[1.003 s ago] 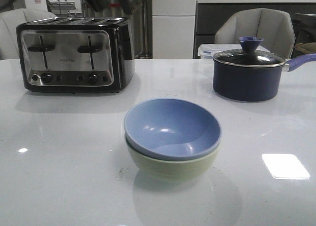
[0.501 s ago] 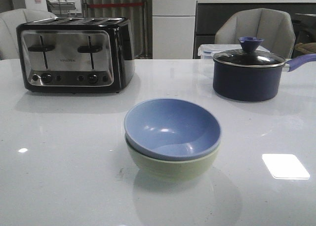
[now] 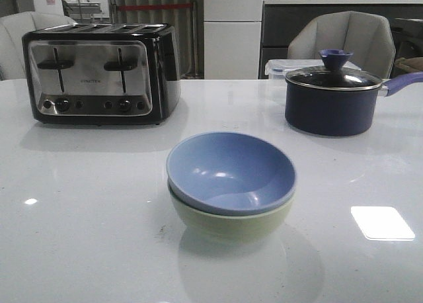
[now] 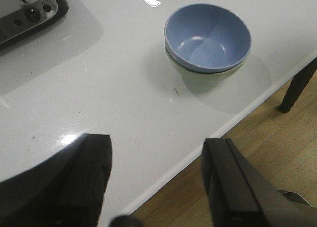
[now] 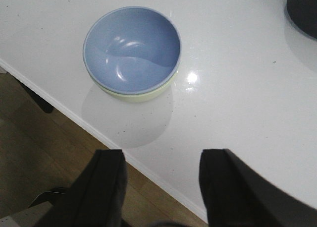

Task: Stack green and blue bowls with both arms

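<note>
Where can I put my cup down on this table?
The widest bare patch is the table's front left, between the toaster and the near edge, left of the stacked bowls: blue bowl in green bowl. There is also room front right, below the saucepan. Between toaster and saucepan is a narrower gap. The back is more crowded.

front: low, level, close before the stacked bowls [image 3: 230, 184] | both wrists: high, angled down from opposite sides, sharing the bowls

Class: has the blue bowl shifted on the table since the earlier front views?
No. The blue bowl sits nested in the green bowl, same spot relative to the toaster.
</note>
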Controlling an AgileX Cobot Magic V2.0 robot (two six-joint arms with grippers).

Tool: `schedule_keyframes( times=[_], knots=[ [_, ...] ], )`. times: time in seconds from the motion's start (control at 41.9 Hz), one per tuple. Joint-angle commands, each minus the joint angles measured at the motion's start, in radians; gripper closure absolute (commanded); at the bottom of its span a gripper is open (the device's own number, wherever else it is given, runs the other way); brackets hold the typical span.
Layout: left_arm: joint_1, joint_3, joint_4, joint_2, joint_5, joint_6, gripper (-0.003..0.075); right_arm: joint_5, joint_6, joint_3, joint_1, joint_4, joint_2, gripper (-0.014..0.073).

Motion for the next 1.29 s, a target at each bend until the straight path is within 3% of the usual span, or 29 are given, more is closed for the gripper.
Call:
schedule_keyframes(
  times=[0.0,0.072,0.143,0.263,0.43,0.668,1.17,1.265],
  knots=[
    [-0.006,-0.012,0.0,0.0,-0.079,-0.002,0.0266,-0.059,-0.01,-0.029,0.001,-0.001,-0.003,0.0146],
    [-0.006,-0.005,0.003,0.0,-0.084,-0.002,0.0266,-0.052,-0.01,-0.029,0.001,-0.005,-0.003,0.017],
    [-0.006,-0.003,0.01,0.0,-0.086,-0.002,0.0281,-0.042,-0.01,-0.029,0.001,-0.013,-0.003,0.0253],
    [-0.006,-0.003,0.012,0.0,-0.089,-0.002,0.0366,-0.029,-0.01,-0.029,0.001,-0.014,-0.003,0.0409],
    [-0.006,-0.003,0.012,0.0,-0.089,-0.002,0.0483,-0.018,-0.01,-0.029,0.001,-0.014,-0.003,0.0538],
    [-0.006,-0.003,0.012,0.0,-0.089,-0.002,0.0625,-0.018,-0.01,-0.029,0.001,-0.014,-0.003,0.0538],
    [-0.006,0.001,0.012,-0.014,-0.096,-0.002,0.0627,-0.018,-0.01,-0.029,0.001,-0.014,-0.003,0.0538],
    [0.038,0.008,0.018,-0.064,-0.114,-0.002,0.0627,-0.018,-0.01,-0.029,0.001,-0.014,-0.003,0.0538]
  ],
)
